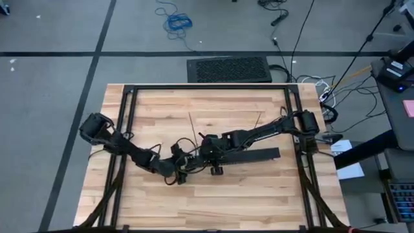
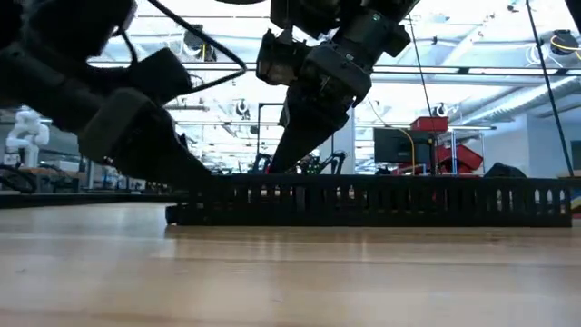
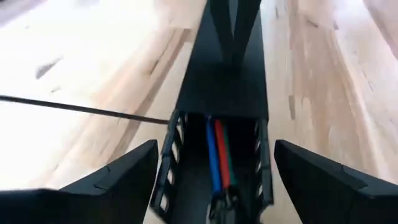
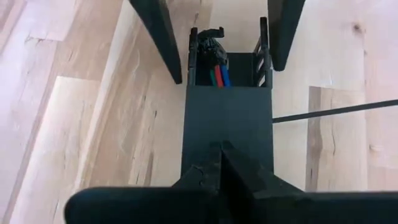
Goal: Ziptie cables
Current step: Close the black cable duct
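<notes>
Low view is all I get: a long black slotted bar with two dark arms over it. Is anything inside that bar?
Observer: Yes. The right wrist view shows the cables, blue, red and green, lying in the black bar's open end.
Operator: Is a claw gripping it?
Observer: The left gripper is open, its fingers either side of that end.
Operator: And the other?
Observer: The right gripper is shut, tips at the bar's covered top.
</notes>
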